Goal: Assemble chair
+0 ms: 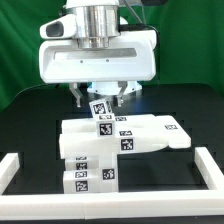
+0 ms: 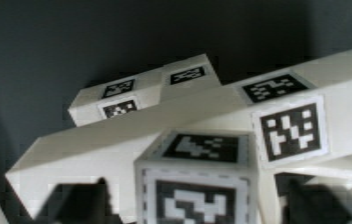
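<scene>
Tagged cube (image 2: 194, 180) between pincer (image 2: 194, 200) fingers, atop chair parts.
Pincer (image 1: 100, 101) jaws partly open, bracketing the cube (image 1: 100, 113); contact cannot be told. White chair panels (image 1: 125, 137) lie mid-table (image 1: 30, 120), inside border rail (image 1: 110, 203).

The gripper (image 1: 103, 101) hangs straight down (fingers (image 2: 75, 200) apart); wrist vertical.

Several tagged chair parts (image 1: 120, 135), one pincer (image 1: 104, 104)
</scene>
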Action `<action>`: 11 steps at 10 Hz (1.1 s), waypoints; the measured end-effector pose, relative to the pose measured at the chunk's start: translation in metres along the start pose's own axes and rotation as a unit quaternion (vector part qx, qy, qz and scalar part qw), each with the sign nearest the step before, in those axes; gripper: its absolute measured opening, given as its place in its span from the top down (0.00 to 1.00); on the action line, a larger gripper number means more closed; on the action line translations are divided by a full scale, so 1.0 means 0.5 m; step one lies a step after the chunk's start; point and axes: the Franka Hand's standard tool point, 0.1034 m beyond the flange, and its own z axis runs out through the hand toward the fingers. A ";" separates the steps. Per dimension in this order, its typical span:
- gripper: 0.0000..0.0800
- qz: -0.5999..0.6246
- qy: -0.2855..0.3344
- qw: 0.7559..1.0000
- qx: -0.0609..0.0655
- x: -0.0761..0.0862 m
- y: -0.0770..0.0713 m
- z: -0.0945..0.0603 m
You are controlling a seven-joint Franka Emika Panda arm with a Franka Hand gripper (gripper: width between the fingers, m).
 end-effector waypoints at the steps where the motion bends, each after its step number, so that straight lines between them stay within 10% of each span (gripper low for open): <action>1: 0.51 0.000 0.001 1.000 0.000 0.001 0.000 -0.001; 2: 0.64 0.000 0.002 1.000 0.000 0.002 -0.001 -0.002; 7: 0.64 0.035 0.002 0.999 0.000 0.002 -0.002 -0.001; 11: 0.64 0.296 -0.003 0.955 0.002 0.012 -0.009 0.000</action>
